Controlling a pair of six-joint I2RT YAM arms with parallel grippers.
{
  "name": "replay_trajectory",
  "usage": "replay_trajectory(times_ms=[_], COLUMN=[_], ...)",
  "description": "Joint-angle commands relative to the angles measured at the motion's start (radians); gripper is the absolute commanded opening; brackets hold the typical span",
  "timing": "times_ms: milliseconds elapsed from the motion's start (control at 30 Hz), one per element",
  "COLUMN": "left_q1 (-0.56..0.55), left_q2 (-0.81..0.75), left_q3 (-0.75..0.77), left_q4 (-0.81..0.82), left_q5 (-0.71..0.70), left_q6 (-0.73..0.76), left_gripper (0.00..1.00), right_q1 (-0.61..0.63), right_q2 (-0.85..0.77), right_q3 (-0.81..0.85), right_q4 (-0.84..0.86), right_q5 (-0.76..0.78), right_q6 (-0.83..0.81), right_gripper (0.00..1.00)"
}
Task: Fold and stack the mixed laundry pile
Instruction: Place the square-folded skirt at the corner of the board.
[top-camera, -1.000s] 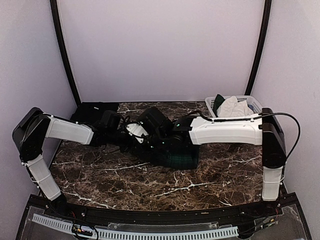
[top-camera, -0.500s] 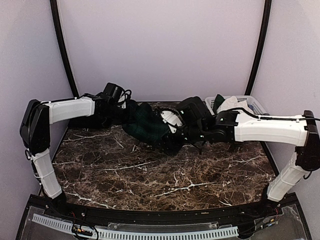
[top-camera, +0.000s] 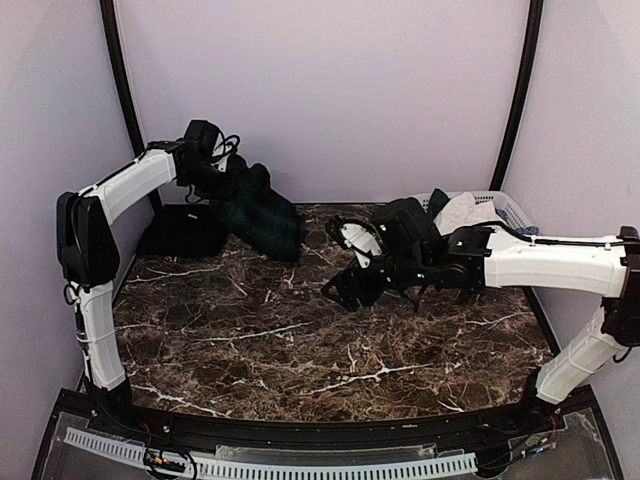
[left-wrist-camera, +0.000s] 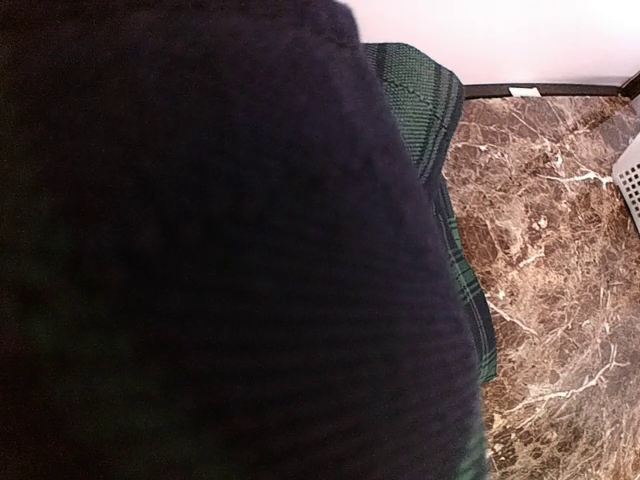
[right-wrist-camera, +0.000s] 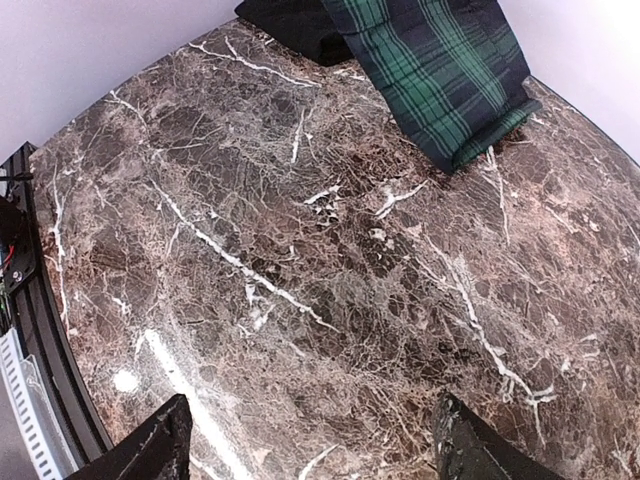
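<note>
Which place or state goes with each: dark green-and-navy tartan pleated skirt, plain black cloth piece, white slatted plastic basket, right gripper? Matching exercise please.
1. tartan skirt
2. black cloth
3. white basket
4. right gripper

A. open above bare marble tabletop
B. rear right corner, garments inside
C. hanging from the shut left gripper
D. lying at rear left

Pairs: 1-C, 2-D, 3-B, 4-A.

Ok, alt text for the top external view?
The left gripper holds the tartan skirt raised at the back left, its lower end hanging to the marble table. The right gripper hovers open, empty, mid-table; a white laundry basket sits back right.
</note>
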Motion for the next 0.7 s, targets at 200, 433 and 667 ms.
replay_trajectory(times_ms=[200,433,667], left_q1=[0.093,0.102,0.125], left_q2=[0.032,0.019,0.019], left_q3=[0.262,0.300,0.331], left_q4=[-0.195,-0.233,-0.251], left_q5=[0.022,-0.018,-0.035], left_q6=[0.157,0.205,0.253], left_gripper=[0.00,0.00,0.00], right_q1=[-0.010,-0.011,-0.011], right_q2=[-0.024,0.001,0.013], right_q3=[-0.017,-0.002,0.013], right_q4=[0.051,0.056,0.055], right_q5=[-0.021,-0.030,-0.030], right_q6=[0.010,0.007,0.000], right_gripper=[0.79,0.79,0.79])
